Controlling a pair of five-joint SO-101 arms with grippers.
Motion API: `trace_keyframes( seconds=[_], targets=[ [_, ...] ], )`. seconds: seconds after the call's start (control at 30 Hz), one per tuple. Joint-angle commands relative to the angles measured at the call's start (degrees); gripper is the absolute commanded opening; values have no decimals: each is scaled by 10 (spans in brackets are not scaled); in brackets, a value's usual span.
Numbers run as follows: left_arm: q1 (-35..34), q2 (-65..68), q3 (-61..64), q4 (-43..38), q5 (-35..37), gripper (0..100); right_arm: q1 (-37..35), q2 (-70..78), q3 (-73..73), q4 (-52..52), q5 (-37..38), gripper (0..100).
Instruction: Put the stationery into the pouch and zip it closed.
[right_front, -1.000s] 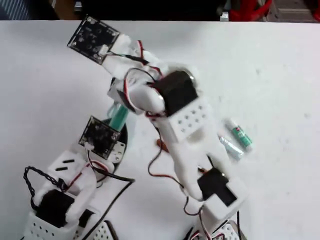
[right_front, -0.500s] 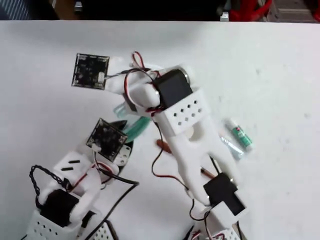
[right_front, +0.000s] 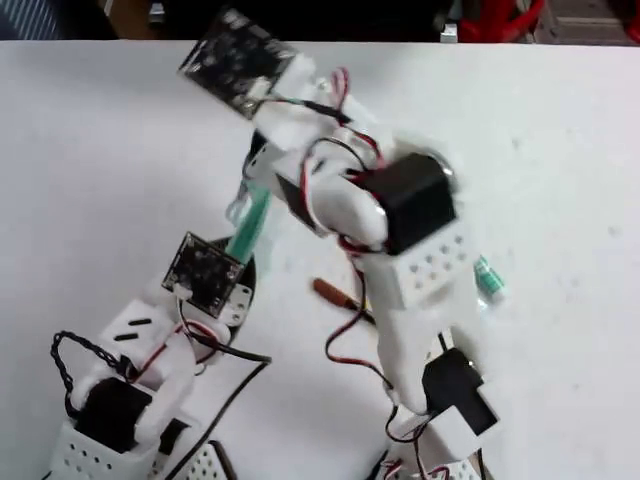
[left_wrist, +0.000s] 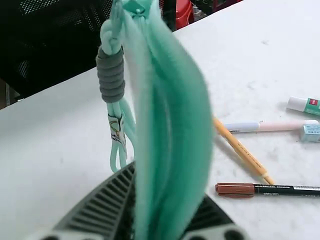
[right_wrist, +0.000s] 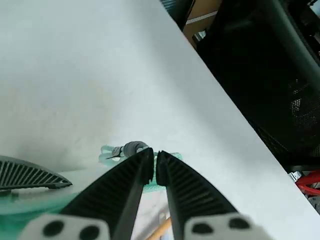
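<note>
Left gripper (left_wrist: 160, 210): clamped on one end of the green pouch (left_wrist: 170, 125), which stands on edge.
Right gripper (right_wrist: 155, 157): jaws almost together at the pouch's zipper end; hold unclear.
Stationery: brown pen (left_wrist: 265, 189) and pencil (left_wrist: 240, 150) lie on the table (left_wrist: 50, 150), outside the pouch.

Bright even light, table (right_front: 560, 120) glary, faint soft shadows, bg dark

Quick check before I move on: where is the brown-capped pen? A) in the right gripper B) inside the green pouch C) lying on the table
C: the brown-capped pen lies on the white table next to the yellow pencil, outside the green pouch.
</note>
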Motion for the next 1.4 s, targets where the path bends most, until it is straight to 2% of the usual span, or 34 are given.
trace_keyframes(
  seconds=[0.0,0.17,0.33,0.43,0.67,0.73,0.8,0.9,1.07,1.23,1.37],
  targets=[
    [-3,-1,7,-4,4,24,-2,-21,-24,1,-16,18],
    [0,-1,7,-3,4,24,-24,-15,-23,1,-14,23],
    [1,-1,8,1,4,24,-64,7,45,1,-13,224],
    [2,-1,11,1,-19,24,-61,21,104,2,-4,205],
    [15,-1,23,-4,-28,24,48,-1,257,4,97,199],
    [30,-1,24,-3,-29,24,71,-4,300,4,138,141],
    [33,-1,24,-3,-29,24,85,-5,336,4,170,19],
    [32,-1,24,-4,-29,24,104,-8,369,4,185,26],
    [34,-1,24,-4,-29,24,104,-9,355,3,176,18],
    [33,-1,24,-4,-29,24,95,-25,247,2,65,18],
    [31,-1,24,-4,-29,24,111,-49,192,3,40,18]
  ],
)
